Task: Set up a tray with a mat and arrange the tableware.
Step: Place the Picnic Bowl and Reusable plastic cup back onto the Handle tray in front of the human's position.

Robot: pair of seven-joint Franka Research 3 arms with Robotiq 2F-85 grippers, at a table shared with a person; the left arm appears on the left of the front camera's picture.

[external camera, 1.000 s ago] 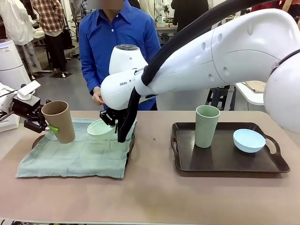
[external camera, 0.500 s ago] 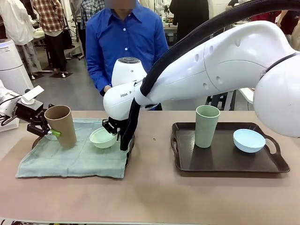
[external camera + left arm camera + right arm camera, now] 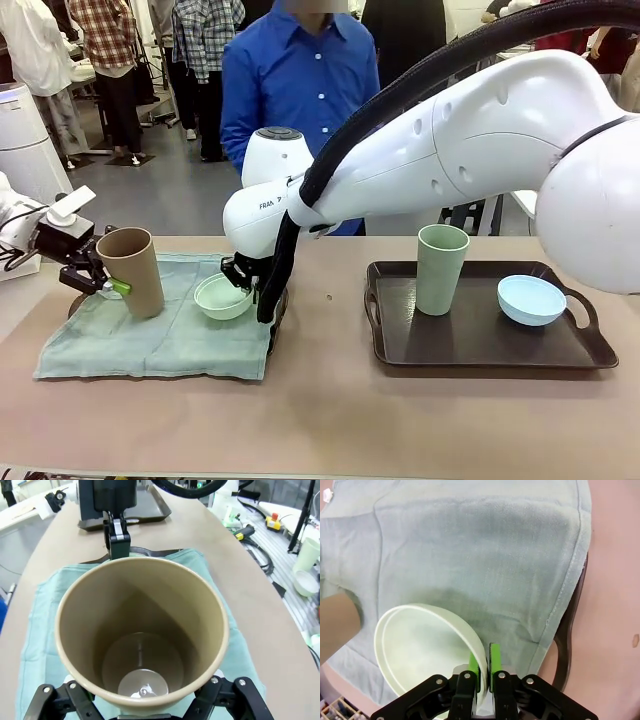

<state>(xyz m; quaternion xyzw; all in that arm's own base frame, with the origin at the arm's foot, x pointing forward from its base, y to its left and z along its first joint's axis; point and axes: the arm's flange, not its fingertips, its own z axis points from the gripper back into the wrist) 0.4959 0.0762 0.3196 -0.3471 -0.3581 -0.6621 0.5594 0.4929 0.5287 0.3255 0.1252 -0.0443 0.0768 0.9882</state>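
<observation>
**Cup and bowl both gripped over the mat on the left**

A tan table (image 3: 330, 410) runs across a busy workroom. A person in a blue shirt (image 3: 300, 95) stands at its far side, and other people stand farther back. On the left of the table a pale green mat (image 3: 150, 335) is spread over a dark tray (image 3: 568, 645), whose rim shows past the mat's right edge.

The left gripper (image 3: 108, 283) comes in from the left edge and is clamped on the tan cup (image 3: 130, 270) low on its wall, one finger on each side. The cup stands nearly upright at the mat's far left, mouth up and empty. Whether its base touches the mat cannot be told.

The right arm reaches across the middle to the mat's far right corner. There the right gripper (image 3: 484, 667) has its green pads (image 3: 495, 662) nearly together, pinching the rim of the mint green bowl (image 3: 222, 296) between them. The bowl is tilted, low over the mat. I cannot tell whether it is touching.

On the right of the table sits a second dark tray (image 3: 480, 350) with handles. The sage green cup (image 3: 441, 268) stands upright at its left end. The light blue bowl (image 3: 531, 299) lies toward its right end, well apart from that cup.
</observation>
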